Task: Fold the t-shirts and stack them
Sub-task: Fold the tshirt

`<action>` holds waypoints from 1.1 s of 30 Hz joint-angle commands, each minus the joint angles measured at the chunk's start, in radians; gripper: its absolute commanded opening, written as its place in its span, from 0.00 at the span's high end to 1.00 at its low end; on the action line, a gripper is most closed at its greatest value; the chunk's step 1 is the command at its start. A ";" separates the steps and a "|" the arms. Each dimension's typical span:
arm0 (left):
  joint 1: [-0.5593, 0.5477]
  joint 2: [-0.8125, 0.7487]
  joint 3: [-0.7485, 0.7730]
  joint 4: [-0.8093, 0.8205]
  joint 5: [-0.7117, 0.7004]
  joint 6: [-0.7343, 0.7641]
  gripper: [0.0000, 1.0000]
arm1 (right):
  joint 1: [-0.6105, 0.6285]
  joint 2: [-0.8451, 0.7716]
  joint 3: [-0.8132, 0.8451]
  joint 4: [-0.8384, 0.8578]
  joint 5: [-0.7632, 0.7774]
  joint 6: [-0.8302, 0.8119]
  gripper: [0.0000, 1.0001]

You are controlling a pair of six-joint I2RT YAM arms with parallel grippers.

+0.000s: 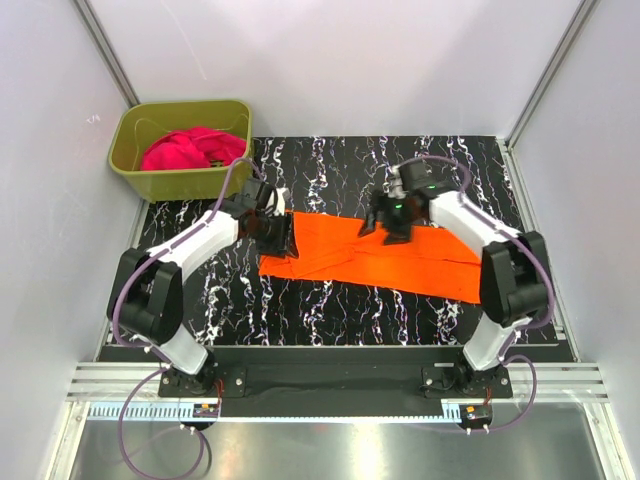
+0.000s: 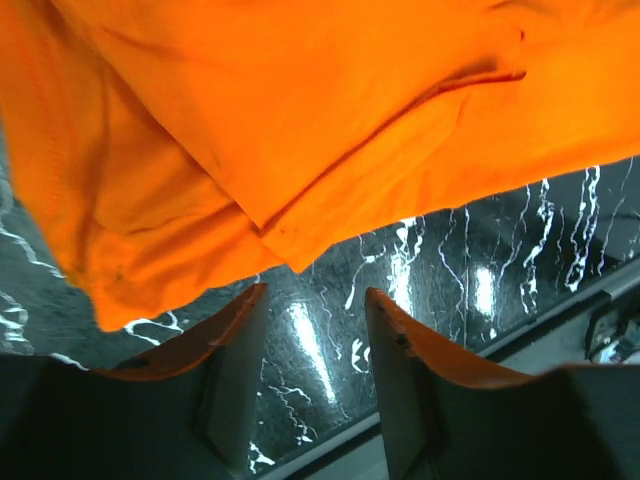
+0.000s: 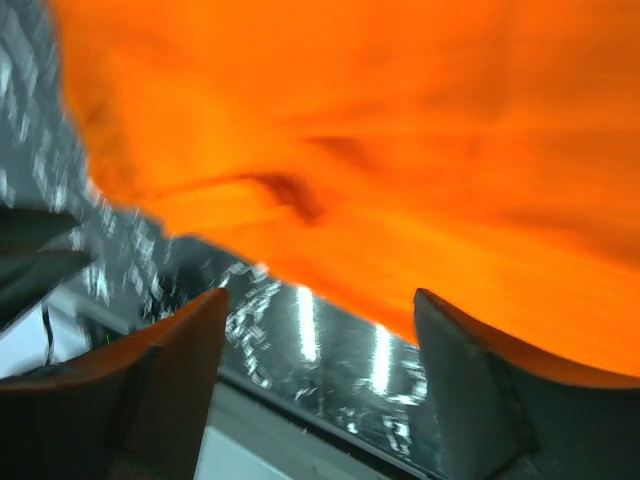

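One orange t-shirt spread, one pink t-shirt in tub; both jaws released.

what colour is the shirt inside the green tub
Magenta-pink shirt, seen best in the top external view.

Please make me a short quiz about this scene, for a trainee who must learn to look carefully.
1. True or false: the pink shirt lies in the tub.
2. The orange shirt is: A) spread on the table; B) in the tub; C) lifted in the air.
3. Fill in: both arms' jaws stand ___, with no cloth between them.
Key: 1 true; 2 A; 3 open.
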 commanded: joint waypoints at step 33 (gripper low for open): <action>0.001 0.110 -0.149 0.242 0.020 -0.144 0.67 | 0.201 0.292 0.213 -0.020 -0.055 -0.042 0.59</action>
